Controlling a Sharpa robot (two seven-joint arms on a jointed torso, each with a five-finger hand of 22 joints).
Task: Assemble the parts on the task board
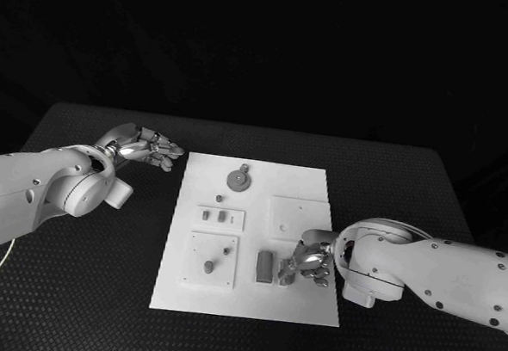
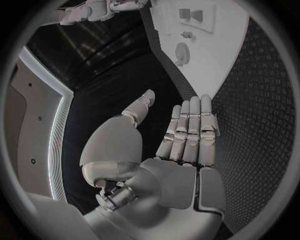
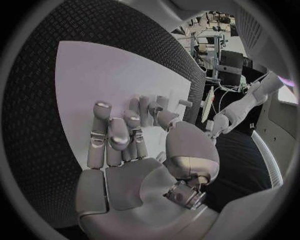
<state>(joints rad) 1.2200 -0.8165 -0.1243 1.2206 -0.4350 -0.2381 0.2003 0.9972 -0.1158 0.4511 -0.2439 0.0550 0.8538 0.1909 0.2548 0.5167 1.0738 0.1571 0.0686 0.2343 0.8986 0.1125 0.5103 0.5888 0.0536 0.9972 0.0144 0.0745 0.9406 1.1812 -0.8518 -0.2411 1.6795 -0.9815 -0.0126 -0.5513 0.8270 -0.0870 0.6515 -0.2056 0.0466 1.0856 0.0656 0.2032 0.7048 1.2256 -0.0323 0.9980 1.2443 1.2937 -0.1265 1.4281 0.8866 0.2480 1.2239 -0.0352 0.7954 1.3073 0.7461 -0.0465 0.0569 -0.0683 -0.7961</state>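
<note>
The white task board (image 1: pixel 310 175) lies mid-table. On it sit a round grey disc part (image 1: pixel 240 179), small pegs (image 1: pixel 215 216) in a square plate, another small piece (image 1: pixel 208 265) and a grey bar (image 1: pixel 265 265). My right hand (image 1: pixel 308 259) hovers low over the board's right front area, fingers pointing at the bar and a small part (image 1: pixel 286 275) beside it. In the right wrist view, the right hand (image 3: pixel 125 145) has its fingers partly curled, with nothing visibly gripped and upright parts (image 3: pixel 153 105) just past its fingertips. My left hand (image 1: pixel 145 146) is off the board's far left corner, open and holding nothing.
The left wrist view shows the left hand (image 2: pixel 181 140) with straight fingers above the black table, the board (image 2: pixel 219 70) and disc (image 2: pixel 182 52) beyond it. A raised square plate (image 1: pixel 299 217) sits on the board's right side. Bare black table (image 1: pixel 64 291) surrounds the board.
</note>
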